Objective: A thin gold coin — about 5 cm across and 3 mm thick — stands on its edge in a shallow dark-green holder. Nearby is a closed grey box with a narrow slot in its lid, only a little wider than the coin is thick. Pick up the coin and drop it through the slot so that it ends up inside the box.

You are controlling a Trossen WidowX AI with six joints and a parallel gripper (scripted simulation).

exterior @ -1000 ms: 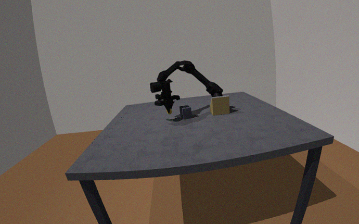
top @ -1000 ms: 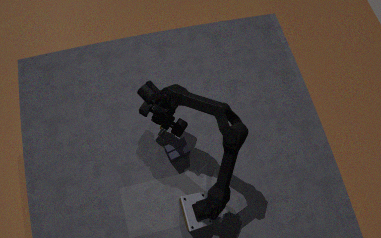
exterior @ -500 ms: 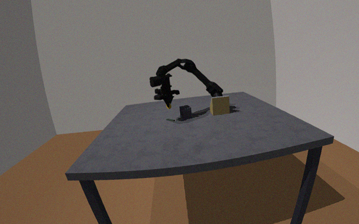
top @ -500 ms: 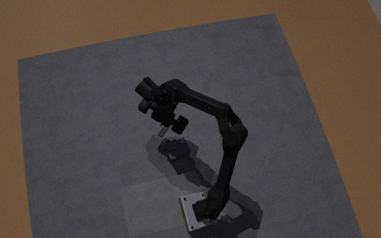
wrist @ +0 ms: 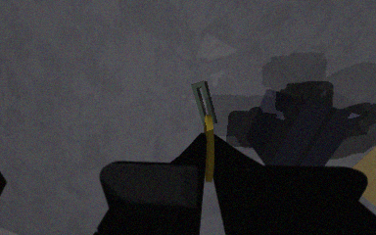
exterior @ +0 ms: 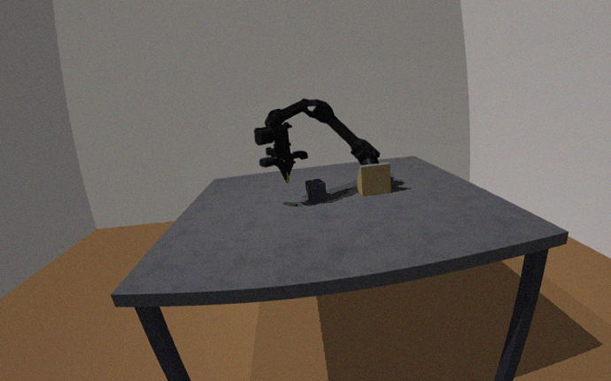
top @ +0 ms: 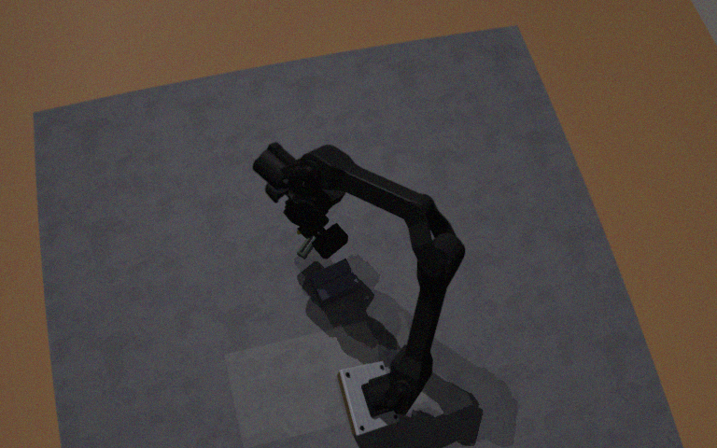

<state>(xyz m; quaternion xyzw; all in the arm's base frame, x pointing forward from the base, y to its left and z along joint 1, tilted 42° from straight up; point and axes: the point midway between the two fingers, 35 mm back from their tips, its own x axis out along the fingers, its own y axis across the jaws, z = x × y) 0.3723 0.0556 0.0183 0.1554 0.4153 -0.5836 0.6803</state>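
The gold coin is upright and edge-on between the fingertips, its lower part sticking out below them. My gripper is shut on it and points down, well above the table. The green holder lies on the table, its narrow groove empty. The grey box stands beside the holder, nearer the arm's base, in the arm's shadow. Its slot is hard to make out in the dark. In the top view the arm hides most of the coin and fingertips.
The arm's base stands on a beige block with a white top plate, beyond the box from the holder. The block's corner also shows at the right edge of the wrist view. The grey table carries all of these.
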